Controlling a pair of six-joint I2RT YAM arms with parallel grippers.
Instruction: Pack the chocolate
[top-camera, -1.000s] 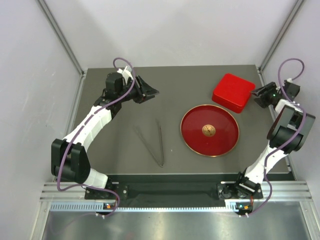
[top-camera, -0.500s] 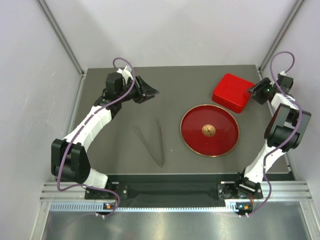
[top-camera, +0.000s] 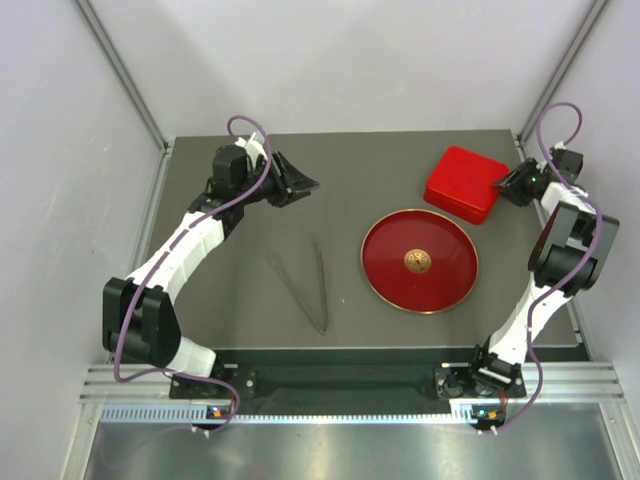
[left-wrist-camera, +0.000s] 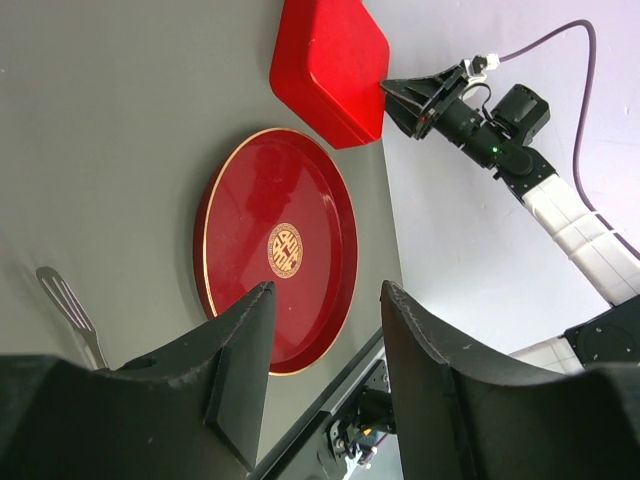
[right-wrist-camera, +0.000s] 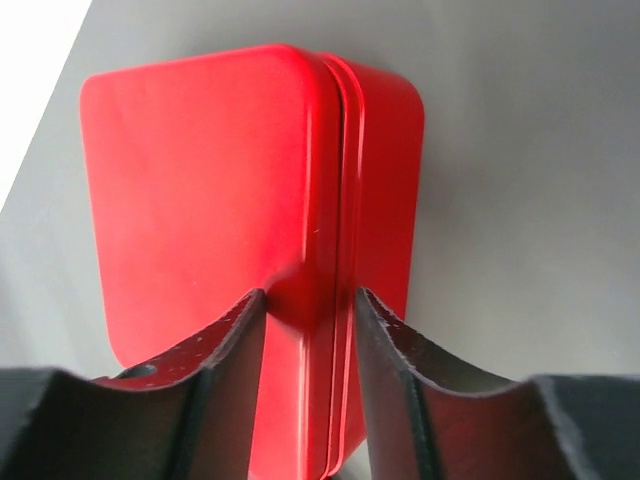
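You had your right gripper (top-camera: 505, 185) closing on the edge of the red box (top-camera: 462, 185) at upper right, left gripper (top-camera: 308, 186) apart and empty at upper left; chocolate showed in no view.

Dark grey table (top-camera: 400, 170) with red plate (top-camera: 440, 270), red tin (top-camera: 462, 185) and thin metal tongs (top-camera: 321, 318)

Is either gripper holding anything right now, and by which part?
The left gripper holds nothing. The right gripper straddles the red box at its edge, across the lid seam; whether it grips firmly cannot be told.
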